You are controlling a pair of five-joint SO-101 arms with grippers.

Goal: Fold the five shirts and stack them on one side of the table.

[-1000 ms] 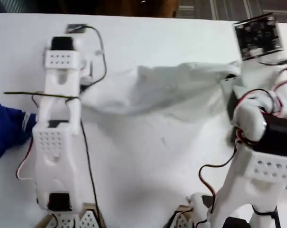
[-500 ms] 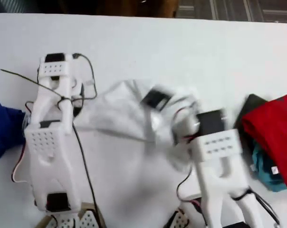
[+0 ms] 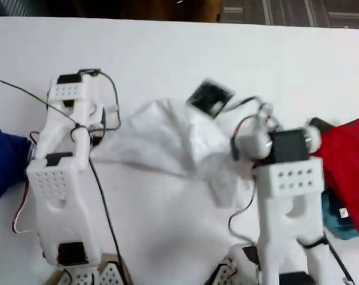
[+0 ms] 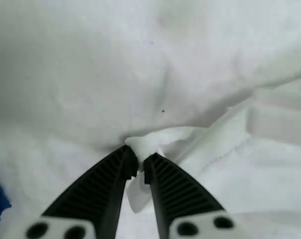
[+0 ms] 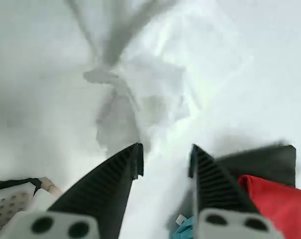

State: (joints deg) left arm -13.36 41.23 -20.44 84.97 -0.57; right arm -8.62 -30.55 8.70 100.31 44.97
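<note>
I see the white shirt (image 3: 167,139) bunched and wrinkled in the middle of the desk (image 3: 167,53). My left gripper (image 4: 139,164) pinches a fold of it, jaws almost closed. My right gripper (image 5: 164,157) hangs parted above it, holding nothing. A red shirt (image 3: 346,166) lies at the right edge, a blue shirt (image 3: 4,163) at the left.

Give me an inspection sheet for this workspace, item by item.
Surface: white table.
Job's things: white shirt crumpled mid-table; red shirt atop teal garment and dark garment at the right edge; blue cloth at the left edge.
Clutter: nothing seen.
Grippers: left gripper shut on white shirt; right gripper open, holding nothing.
Cables: black cable along the left arm; red wires at the right arm wrist.
Surroundings: dark floor beyond the table.
</note>
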